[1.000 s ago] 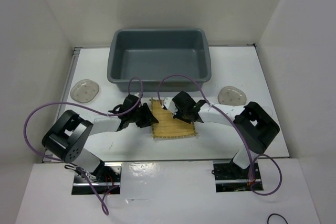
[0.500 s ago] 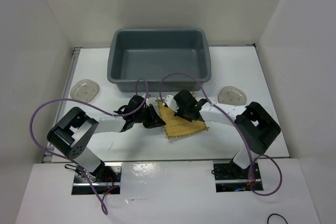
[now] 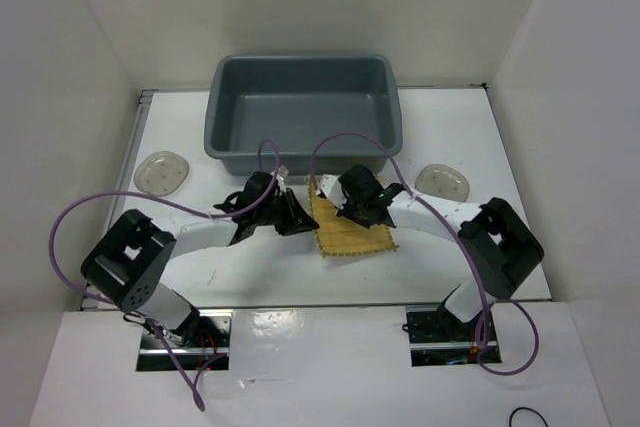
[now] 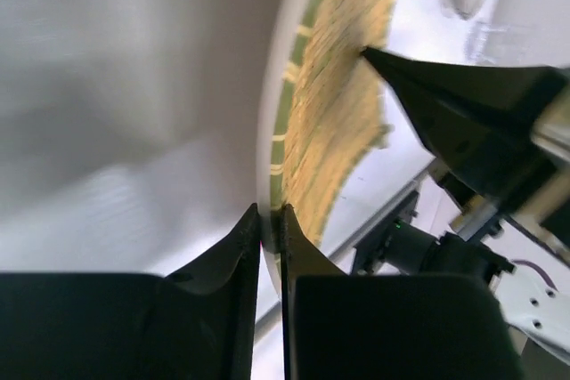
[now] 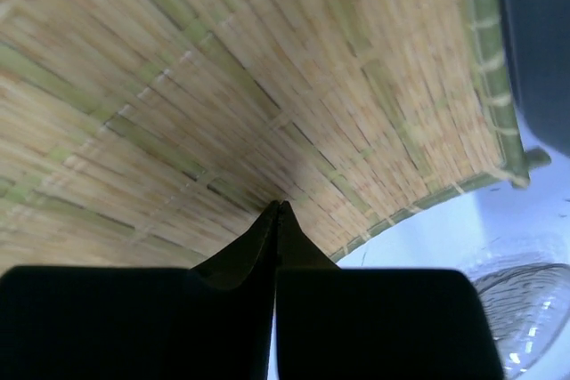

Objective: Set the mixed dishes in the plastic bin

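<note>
In view are one grey plastic bin (image 3: 300, 112), one square yellow bamboo mat (image 3: 352, 237), two small translucent brownish round plates – one on the left (image 3: 162, 172), one on the right (image 3: 443, 183) – and two arms, left (image 3: 200, 237) and right (image 3: 440, 215).

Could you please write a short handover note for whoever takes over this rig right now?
Grippers: the left gripper is shut on the edge of the bamboo mat. The right gripper is shut, its tips against the mat's face, with no clear grip.
Things: the mat is just in front of the grey bin, between the two grippers. The left plate and the right plate sit on the table.
Done: nothing; the bin is empty.
Left: mat, then both plates.
</note>
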Controlling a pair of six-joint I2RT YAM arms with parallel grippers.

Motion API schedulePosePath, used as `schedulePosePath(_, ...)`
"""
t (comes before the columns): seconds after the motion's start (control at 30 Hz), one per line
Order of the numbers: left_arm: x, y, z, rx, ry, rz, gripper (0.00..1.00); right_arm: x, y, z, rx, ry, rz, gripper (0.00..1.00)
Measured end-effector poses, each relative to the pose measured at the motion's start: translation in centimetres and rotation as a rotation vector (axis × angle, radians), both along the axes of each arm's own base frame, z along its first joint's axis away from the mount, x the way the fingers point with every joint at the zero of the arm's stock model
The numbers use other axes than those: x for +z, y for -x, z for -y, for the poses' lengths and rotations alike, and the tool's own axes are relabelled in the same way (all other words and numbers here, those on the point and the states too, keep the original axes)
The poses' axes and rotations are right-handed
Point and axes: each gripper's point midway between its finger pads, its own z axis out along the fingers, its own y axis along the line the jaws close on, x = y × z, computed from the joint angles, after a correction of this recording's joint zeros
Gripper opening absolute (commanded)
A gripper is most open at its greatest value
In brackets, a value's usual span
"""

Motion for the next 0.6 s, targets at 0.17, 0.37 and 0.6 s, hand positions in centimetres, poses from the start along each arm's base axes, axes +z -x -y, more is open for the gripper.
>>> schedulePosePath(0.17, 5.6, -0.2, 1.2, -0.058, 0.043, 0.126, 0.0, 3.1, 1.8, 1.3, 0.015, -0.098, -0.031, 0.0)
schedulePosePath(0.37, 9.8, 0.7, 0.8, -0.094, 0.06, 0.213, 0.0, 10.2, 2.6, 1.6, 0.044, -0.228, 0.128, 0.0)
schedulePosePath(0.6, 9.0, 1.9, -0.1, -0.109, 0.016, 0.176, 0.0, 9.9, 3.3, 2.3, -0.014, -0.235, 0.094, 0.0)
